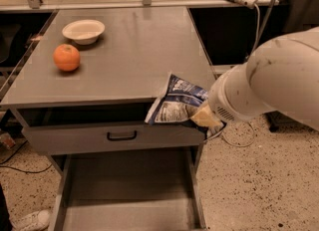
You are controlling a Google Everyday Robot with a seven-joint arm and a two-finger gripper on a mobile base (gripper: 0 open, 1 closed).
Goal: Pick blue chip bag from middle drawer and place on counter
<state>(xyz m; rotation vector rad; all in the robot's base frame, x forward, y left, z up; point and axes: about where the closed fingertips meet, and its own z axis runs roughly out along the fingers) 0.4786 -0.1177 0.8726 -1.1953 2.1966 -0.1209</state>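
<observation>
The gripper (201, 119), at the end of the white arm (271, 83) reaching in from the right, is clasping the blue chip bag (174, 103) by its right end. The bag is hanging just left of the gripper, level with the front right corner of the counter (129, 60). The open middle drawer (129, 192) is lying below and left of the gripper. An orange (66, 57) and a white bowl (83, 30) are resting far to its left.

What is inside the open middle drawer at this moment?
The middle drawer shows only bare grey floor; its front end is out of view. The gripper holds the blue chip bag above, by the counter edge.
</observation>
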